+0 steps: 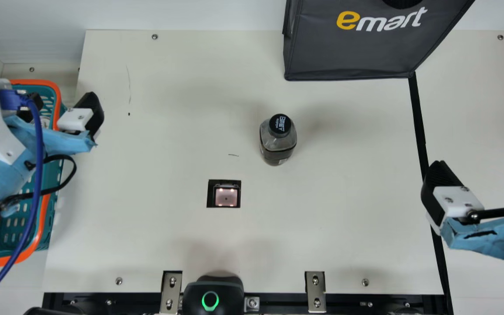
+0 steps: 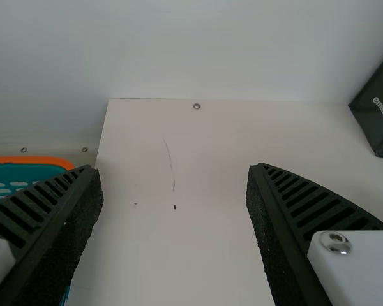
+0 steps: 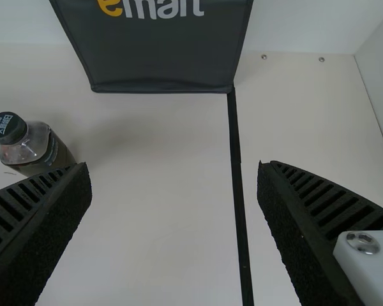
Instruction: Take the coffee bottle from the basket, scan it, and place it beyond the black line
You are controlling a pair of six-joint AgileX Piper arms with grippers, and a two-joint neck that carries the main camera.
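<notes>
Jaws gaping empty: right gripper [image 3: 172, 168] hovering by black line [image 1: 418, 116]. Coffee bottle [image 1: 277, 142] standing upright on the line's left-arm side.

In the left wrist view, the left tool [image 1: 64, 104] has its ribbed fingers [image 2: 319, 204] wide apart, lower left and lower right, the desk [image 2: 179, 255] between them. The basket's [image 2: 32, 160] orange rim crosses the left edge; a dark bag [image 2: 380, 115] stands upper right. A thin scratch [image 2: 170, 159] marks the desk left of centre, under a pale wall [image 2: 210, 44].
</notes>
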